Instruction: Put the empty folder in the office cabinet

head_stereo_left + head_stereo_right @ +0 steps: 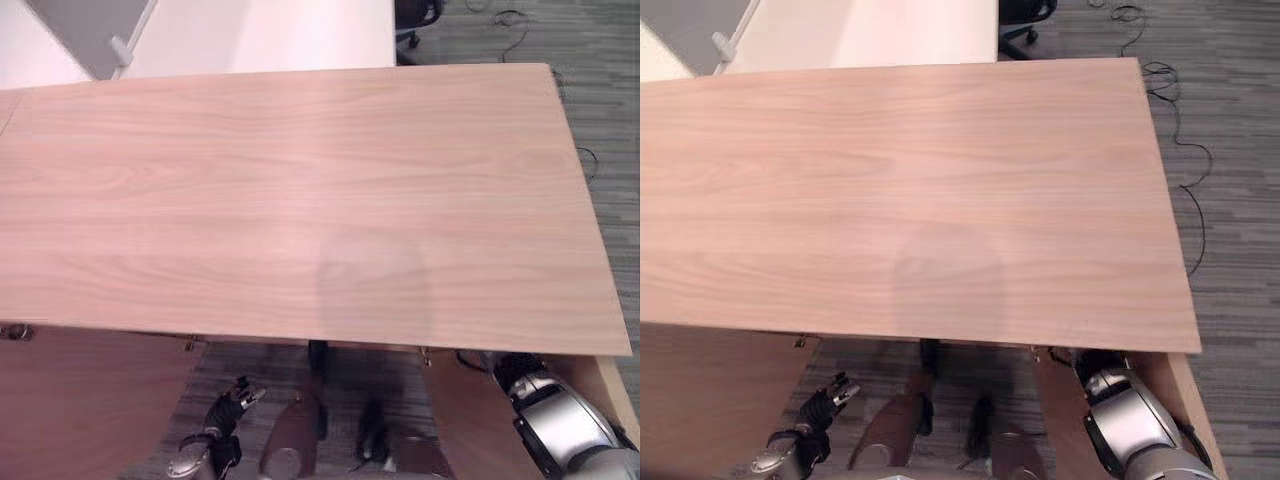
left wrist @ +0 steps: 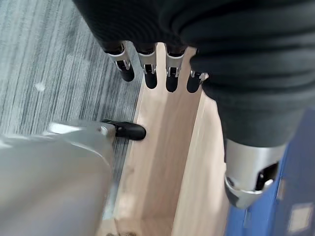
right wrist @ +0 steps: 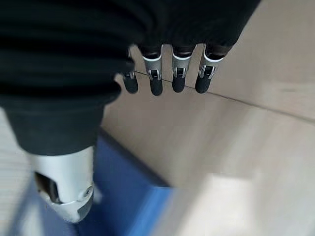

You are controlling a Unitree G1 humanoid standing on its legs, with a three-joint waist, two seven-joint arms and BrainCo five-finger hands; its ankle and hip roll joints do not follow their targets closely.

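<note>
Left eye view: a wide wooden cabinet top (image 1: 300,200) serves as the worktop and spans nearly the whole frame. My left hand (image 1: 228,408) shows at 7 o'clock, below the worktop's near edge, over the grey carpet (image 1: 600,110). An open cabinet door (image 1: 80,400) stands just beside that hand toward 8 o'clock. My right arm enters at 5 o'clock and passes under the worktop's near edge. A white desk (image 1: 260,35) lies beyond the far edge at 12 o'clock.

Right eye view: the same arrangement. The left hand sits at 7 o'clock below the near edge. A second cabinet door (image 1: 1065,410) stands at 5 o'clock just beside my right arm. Carpet runs along the 3 o'clock side.

Left wrist view: my left fingers (image 2: 147,73) are straight, side by side and slightly spread, holding nothing. They point along the edge of a light wooden panel (image 2: 157,162). The thumb (image 2: 248,182) stands apart from them, near a blue surface (image 2: 290,196); I cannot tell whether this is the folder. Carpet lies to one side of the panel.

Right wrist view: my right hand (image 3: 74,187) has its fingers (image 3: 179,73) straight and close in a row, holding nothing, over pale wooden cabinet panels (image 3: 221,142) that meet at a seam. The blue folder (image 3: 123,196) lies just beside the thumb, against the wood; I cannot confirm contact between thumb and folder.
</note>
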